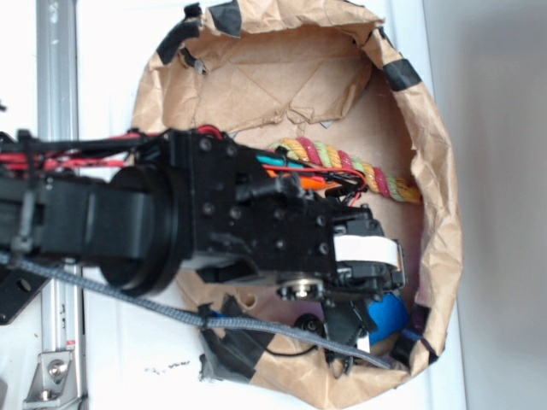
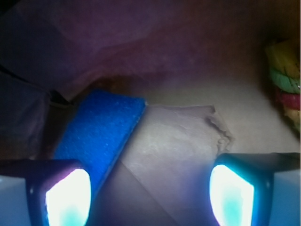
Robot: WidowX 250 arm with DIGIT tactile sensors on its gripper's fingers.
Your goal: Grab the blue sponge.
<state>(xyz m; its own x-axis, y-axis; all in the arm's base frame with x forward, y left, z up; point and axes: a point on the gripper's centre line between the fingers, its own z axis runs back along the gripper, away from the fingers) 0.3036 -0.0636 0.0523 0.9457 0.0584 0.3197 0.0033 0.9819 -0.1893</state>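
Sponge axis: the blue sponge (image 2: pixel 99 133) lies flat; in the wrist view its long axis runs diagonally from lower left to upper right.
Sponge appearance: bright royal-blue oblong block, matte, finely grained top face, straight edges.
Sponge location: on the brown paper lining (image 1: pixel 342 111) of the round container, near its wall; in the exterior view only a blue patch shows under the arm.
Sponge to tool: its lower end is just beside the left fingertip (image 2: pixel 67 197); the rest extends ahead of it.
Tool state: tool (image 2: pixel 149 197) spread wide, nothing pinched.
Other: multicoloured rope (image 1: pixel 355 168) lies well apart.
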